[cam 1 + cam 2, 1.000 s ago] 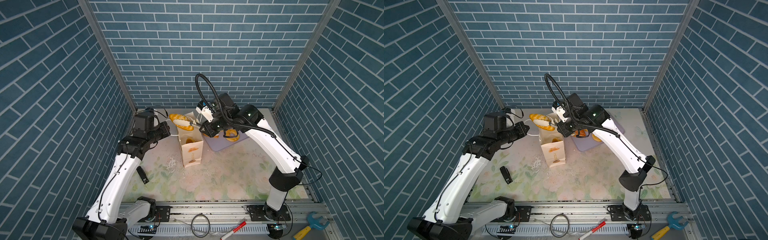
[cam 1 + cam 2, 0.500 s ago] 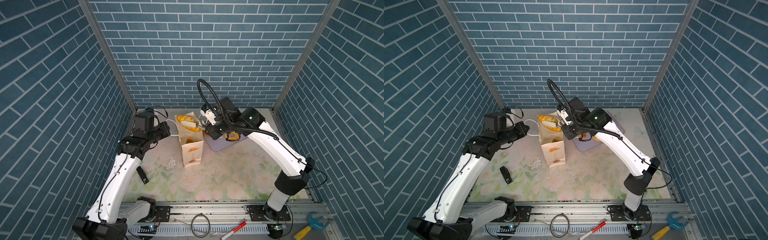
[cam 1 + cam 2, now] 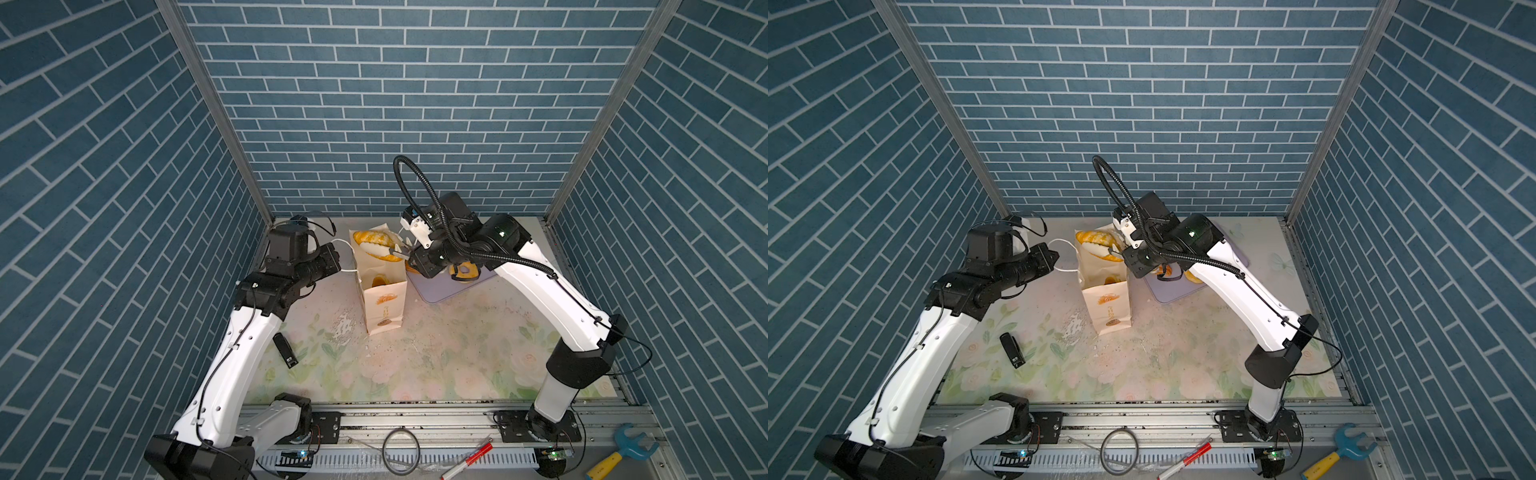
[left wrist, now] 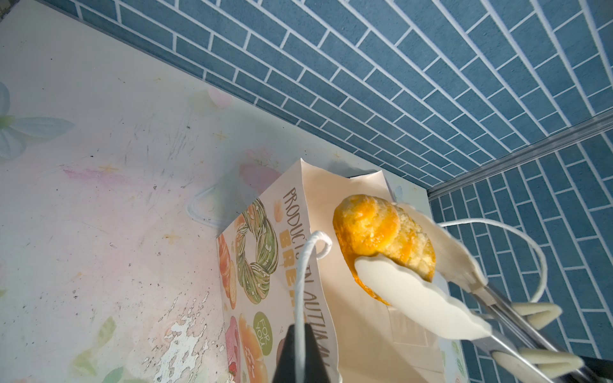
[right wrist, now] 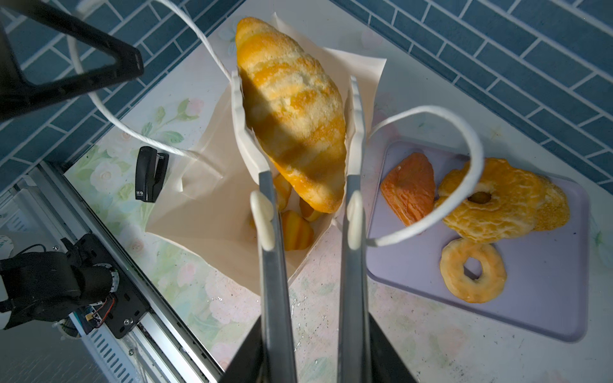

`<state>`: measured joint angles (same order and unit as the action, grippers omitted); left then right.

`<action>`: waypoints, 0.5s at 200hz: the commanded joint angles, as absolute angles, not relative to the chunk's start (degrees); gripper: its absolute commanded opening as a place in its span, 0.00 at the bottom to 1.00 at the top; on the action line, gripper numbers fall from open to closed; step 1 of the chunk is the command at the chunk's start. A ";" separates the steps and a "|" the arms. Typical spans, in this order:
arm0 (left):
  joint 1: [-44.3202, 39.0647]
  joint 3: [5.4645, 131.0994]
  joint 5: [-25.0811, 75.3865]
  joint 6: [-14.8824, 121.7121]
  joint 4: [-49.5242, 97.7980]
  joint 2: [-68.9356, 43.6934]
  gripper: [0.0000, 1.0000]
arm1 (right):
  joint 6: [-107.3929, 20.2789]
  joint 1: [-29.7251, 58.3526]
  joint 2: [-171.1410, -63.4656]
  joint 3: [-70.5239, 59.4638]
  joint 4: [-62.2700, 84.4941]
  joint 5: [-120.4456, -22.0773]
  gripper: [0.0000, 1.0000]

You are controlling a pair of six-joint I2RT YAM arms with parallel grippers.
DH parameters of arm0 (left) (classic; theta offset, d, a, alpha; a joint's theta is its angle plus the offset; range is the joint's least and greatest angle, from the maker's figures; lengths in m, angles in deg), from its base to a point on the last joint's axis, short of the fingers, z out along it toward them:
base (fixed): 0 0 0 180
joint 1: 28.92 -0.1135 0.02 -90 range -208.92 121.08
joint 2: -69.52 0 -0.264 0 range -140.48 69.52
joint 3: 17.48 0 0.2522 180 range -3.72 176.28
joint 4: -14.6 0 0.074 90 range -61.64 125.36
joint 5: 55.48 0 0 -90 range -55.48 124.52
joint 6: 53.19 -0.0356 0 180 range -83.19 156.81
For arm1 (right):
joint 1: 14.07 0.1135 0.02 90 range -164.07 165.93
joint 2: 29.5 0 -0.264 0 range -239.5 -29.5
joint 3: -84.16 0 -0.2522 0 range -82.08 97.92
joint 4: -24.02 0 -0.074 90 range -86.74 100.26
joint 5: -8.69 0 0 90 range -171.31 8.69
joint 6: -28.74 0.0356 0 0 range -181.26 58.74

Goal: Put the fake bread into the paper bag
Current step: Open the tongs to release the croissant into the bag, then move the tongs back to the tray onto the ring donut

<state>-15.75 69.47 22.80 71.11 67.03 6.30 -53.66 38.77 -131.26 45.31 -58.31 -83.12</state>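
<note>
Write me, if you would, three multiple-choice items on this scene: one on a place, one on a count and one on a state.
1. Where is the long roll?
A. flat on the table
B. between the blades of the tongs, over the mouth of the bag
C. on the floor rail

2. How many rings lie on the tray?
A. two
B. three
C. none

3. The left pincer is:
A. wide open over the tray
B. gripping the tongs
C. shut on a cord handle

Key:
1 B: both wrist views show the blades on either side of the roll, above the open bag.
2 A: a large ring and a small one sit on the tray.
3 C: the white cord is pinched in it.
</note>
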 commanded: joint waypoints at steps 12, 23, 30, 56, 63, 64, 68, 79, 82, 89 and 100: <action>-15.38 69.13 23.03 71.26 66.10 6.26 0.00 | -55.98 38.85 -132.33 51.68 -57.55 -84.03 0.45; -15.38 69.10 23.01 71.26 66.05 6.29 0.00 | -56.55 38.88 -132.72 52.62 -57.54 -84.08 0.45; -15.38 69.14 22.93 71.26 66.02 6.23 0.00 | -56.79 38.82 -132.86 53.22 -57.66 -84.20 0.45; -15.38 69.33 23.01 71.13 66.14 6.20 0.00 | -57.58 38.75 -132.99 56.64 -58.30 -85.81 0.45; -15.38 69.36 23.01 71.05 66.08 6.16 0.00 | -57.90 38.70 -132.72 57.58 -58.31 -86.58 0.46; -15.38 69.34 23.01 71.02 66.11 6.16 0.00 | -57.95 38.64 -132.66 57.71 -58.30 -86.63 0.46; -15.38 69.38 23.01 71.00 66.14 6.15 0.00 | -58.19 38.46 -132.41 58.17 -58.32 -87.03 0.46; -15.38 69.44 22.92 71.04 66.10 6.01 0.00 | -58.51 37.64 -131.71 59.23 -58.62 -87.82 0.46; -15.38 69.42 22.93 71.03 66.14 5.98 0.00 | -58.53 37.49 -131.48 59.47 -58.72 -88.01 0.46; -15.38 69.44 22.89 71.02 66.14 6.01 0.00 | -58.49 36.62 -130.76 59.68 -58.97 -88.56 0.46; -15.38 69.49 22.97 70.92 66.11 5.95 0.00 | -58.37 35.06 -129.41 59.09 -59.20 -89.02 0.46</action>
<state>-15.75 69.47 22.78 71.11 67.03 6.15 -56.42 37.79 -132.90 57.83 -58.60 -85.91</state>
